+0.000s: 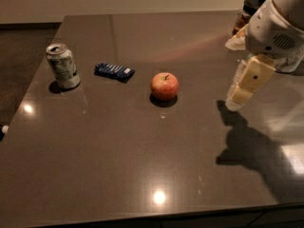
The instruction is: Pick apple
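The apple (165, 86) is small, round and red with a yellowish patch and a short dark stem. It sits upright on the dark table (118, 160), a little past the middle. My gripper (235, 101) hangs from the white arm at the right, well above the table. It is to the right of the apple, well apart from it, and holds nothing that I can see. Its shadow falls on the table below and to its right.
A silver soda can (62, 65) stands at the left. A dark blue wrapped packet (114, 71) lies between the can and the apple. A jar with a dark lid (248, 13) and a pale wrapper (236, 42) are at the far right edge.
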`<state>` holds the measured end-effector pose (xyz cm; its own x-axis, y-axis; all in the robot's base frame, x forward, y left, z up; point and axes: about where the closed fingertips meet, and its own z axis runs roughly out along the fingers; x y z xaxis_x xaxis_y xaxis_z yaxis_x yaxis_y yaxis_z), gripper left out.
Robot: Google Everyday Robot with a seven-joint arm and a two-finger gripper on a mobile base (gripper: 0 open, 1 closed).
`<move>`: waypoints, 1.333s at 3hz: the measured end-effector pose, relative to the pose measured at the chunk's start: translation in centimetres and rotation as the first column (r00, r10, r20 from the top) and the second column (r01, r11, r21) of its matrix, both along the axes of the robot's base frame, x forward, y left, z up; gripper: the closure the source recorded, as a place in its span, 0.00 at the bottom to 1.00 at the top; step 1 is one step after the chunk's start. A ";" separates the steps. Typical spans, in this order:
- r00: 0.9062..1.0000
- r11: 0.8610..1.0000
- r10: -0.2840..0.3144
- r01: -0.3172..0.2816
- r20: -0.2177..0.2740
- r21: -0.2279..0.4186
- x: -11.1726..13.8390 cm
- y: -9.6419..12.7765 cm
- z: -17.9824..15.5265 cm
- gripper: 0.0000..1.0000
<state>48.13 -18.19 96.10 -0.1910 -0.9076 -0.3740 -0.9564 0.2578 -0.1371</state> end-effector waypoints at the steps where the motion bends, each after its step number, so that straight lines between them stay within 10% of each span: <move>1: 0.999 0.993 0.024 -0.019 -0.037 0.116 2.4 2.2 -1.3 0.00; 4: 0.998 0.959 0.055 -0.042 -0.039 0.280 6.5 10.8 -5.8 0.00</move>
<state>54.68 -7.43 90.34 -0.1725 -0.7771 -0.6052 -0.9723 0.2328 -0.0218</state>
